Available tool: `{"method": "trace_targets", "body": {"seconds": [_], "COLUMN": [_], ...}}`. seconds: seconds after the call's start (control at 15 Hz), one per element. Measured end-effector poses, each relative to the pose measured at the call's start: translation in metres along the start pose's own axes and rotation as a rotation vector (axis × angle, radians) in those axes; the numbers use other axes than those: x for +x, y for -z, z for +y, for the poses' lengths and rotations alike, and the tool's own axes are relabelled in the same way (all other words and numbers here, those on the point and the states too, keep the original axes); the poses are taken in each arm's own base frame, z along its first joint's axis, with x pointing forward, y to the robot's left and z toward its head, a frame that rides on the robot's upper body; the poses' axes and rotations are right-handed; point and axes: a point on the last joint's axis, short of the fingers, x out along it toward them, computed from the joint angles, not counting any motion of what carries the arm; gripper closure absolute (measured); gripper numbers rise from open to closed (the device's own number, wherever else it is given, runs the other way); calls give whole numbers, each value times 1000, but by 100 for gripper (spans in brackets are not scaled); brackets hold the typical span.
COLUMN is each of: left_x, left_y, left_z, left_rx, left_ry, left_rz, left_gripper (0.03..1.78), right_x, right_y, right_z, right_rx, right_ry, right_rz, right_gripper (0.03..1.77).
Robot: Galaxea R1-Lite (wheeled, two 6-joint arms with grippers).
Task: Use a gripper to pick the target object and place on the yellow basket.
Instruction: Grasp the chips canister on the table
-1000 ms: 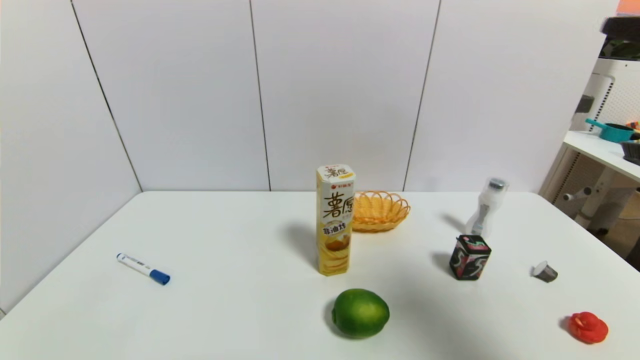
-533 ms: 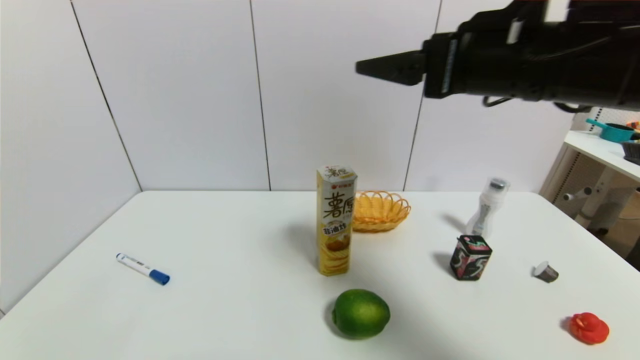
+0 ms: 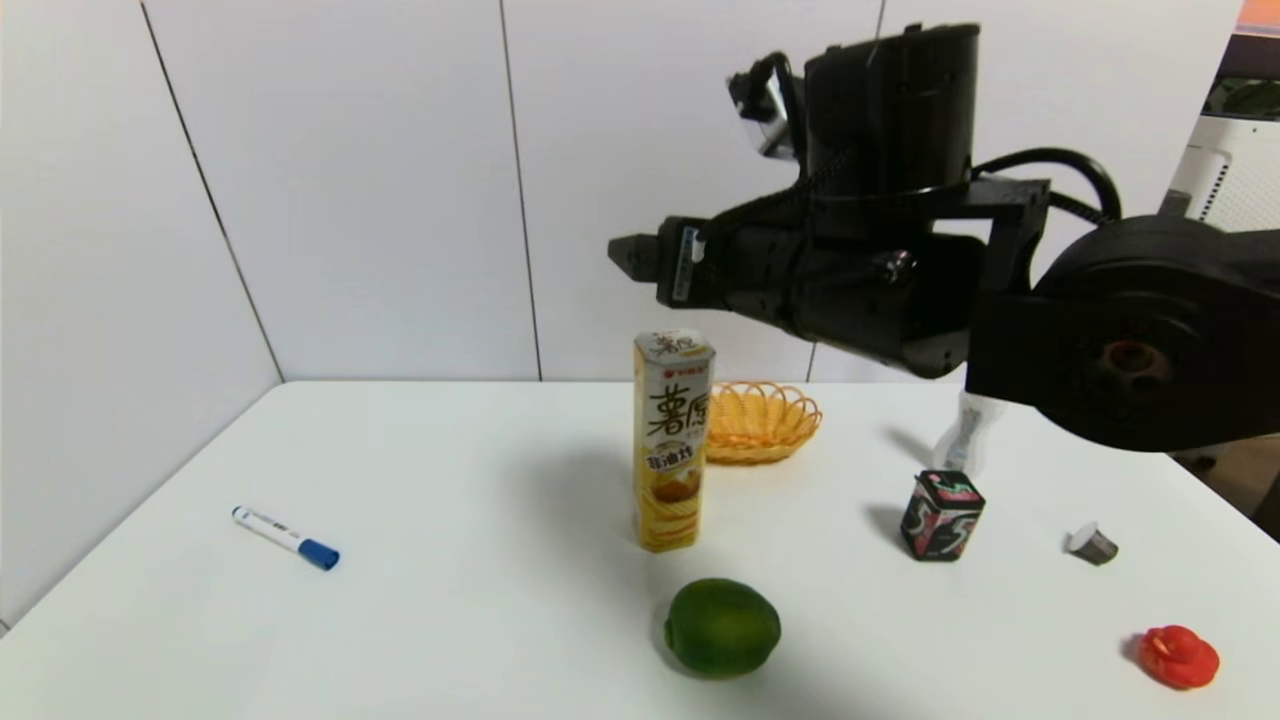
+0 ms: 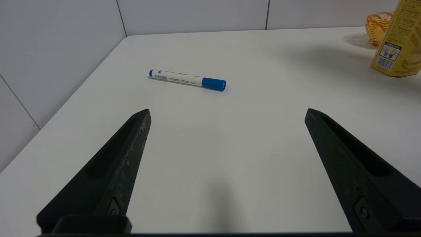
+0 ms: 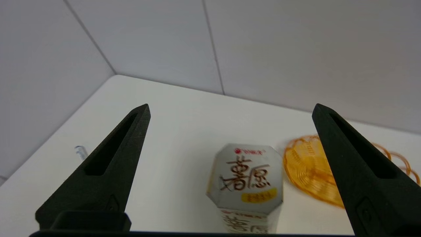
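Yellow-and-white hexagonal chip box [image 3: 672, 440] stands upright at centre frame on my white counter [image 3: 450, 560], untouched. Open-woven yellow wicker basket [image 3: 760, 420] sits just behind it to the right, nothing inside. My right hand [image 3: 630, 255] hangs in the upper middle of the head view, above the box top, fingers [image 5: 111, 164] spread wide, holding nothing. Left hand [image 4: 227, 113] is parked low over the counter's left side, also wide, with a blue-capped white marker [image 4: 187, 80] ahead of it.
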Motion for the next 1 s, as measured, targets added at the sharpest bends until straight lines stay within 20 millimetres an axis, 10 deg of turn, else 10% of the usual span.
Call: {"method": "trace_targets", "body": {"seconds": [1.0], "left_x": [0], "left_y": [0], "left_z": [0], "left_rx": [0], "left_ry": [0], "left_rz": [0], "left_gripper": [12], "right_x": [23], "right_y": [73], "right_z": [-7], "right_rx": [-13], "right_ry": [10], "right_rz": [12], "right_gripper": [10]}}
